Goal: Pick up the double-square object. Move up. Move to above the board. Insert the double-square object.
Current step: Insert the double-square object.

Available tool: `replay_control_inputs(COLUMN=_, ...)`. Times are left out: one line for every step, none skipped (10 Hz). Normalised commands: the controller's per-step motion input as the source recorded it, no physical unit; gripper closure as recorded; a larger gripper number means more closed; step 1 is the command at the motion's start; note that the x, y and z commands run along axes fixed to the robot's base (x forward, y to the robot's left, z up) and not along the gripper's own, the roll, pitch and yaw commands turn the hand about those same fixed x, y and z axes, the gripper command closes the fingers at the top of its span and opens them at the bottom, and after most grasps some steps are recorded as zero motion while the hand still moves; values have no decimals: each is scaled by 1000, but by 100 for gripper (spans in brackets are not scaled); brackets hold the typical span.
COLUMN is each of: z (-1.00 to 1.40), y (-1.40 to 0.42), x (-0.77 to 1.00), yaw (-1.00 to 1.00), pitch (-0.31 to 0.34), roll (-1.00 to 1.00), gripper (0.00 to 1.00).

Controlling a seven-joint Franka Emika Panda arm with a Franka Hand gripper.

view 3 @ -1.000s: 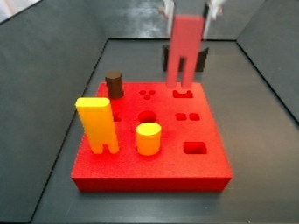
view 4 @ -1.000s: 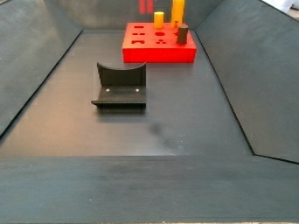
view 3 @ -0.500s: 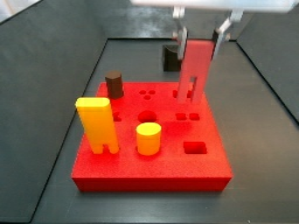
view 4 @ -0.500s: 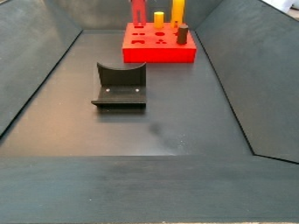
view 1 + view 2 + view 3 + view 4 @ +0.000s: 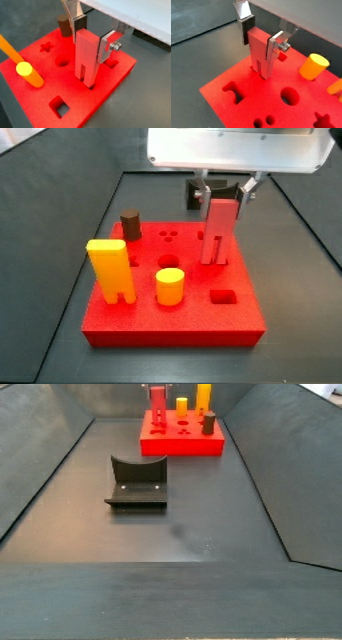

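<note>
One claw (image 5: 91,36) clamps one double-square object (image 5: 87,57), legs at one board (image 5: 110,87), beside two yellow blocks (image 5: 110,270)

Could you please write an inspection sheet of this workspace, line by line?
Surface: dark grey floor, bare in front.
Job's things: double-square object upright, legs down at the board; seating depth unclear.
Clutter: yellow-orange block, yellow cylinder, brown peg standing in the board; fixture apart on the floor.
Claw: claw above the board, fingers on both sides of the object.
Cables: nothing seen.
Surroundings: dark walls.
</note>
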Motion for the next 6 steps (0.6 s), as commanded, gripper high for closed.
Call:
replay_control_inputs(z=-683, y=-83, x=480, yaw=109, pitch=0, roll=21, gripper=100)
replay_control_inputs(z=-651, y=-34, x=583, yaw=63, pitch=31, roll=77, gripper=100)
replay_control_inputs(z=-597, y=0, x=149, yaw=9, pitch=0, roll=119, gripper=100)
replay_control_inputs(z=-63, y=54, x=0, yaw=0, pitch=0, roll=0, gripper=100)
replay_control_inputs(z=0, y=0, x=0, yaw=0, pitch=0, roll=6, gripper=100)
replay_control_inputs(z=0, y=0, x=0, yaw=0, pitch=0, roll=0, gripper=100)
